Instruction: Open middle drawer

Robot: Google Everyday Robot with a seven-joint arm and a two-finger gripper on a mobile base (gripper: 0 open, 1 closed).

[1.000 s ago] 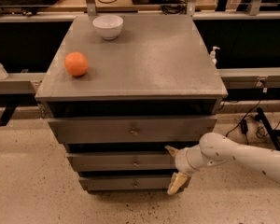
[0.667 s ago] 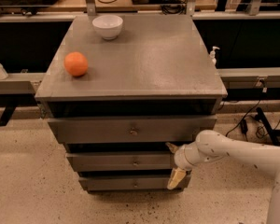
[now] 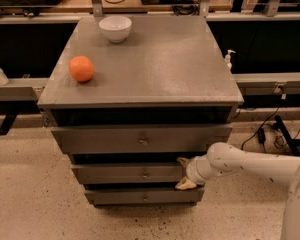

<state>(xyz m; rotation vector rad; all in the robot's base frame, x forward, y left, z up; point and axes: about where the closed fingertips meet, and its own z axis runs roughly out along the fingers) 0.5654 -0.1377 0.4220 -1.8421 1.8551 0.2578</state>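
One risk: the gripper (image 3: 183,172), open across the right end of the middle drawer (image 3: 125,174), could slip off or jam it askew.

Grey middle drawer (image 3: 130,174); gripper (image 3: 184,173) at right

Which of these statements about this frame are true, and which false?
1. The orange lies on the cabinet top, near its left edge. True.
2. The white bowl touches the orange. False: it stands apart, at the back of the top.
3. The gripper is at the right end of the middle drawer front. True.
4. The middle drawer's inside is showing. False: only its front is visible.
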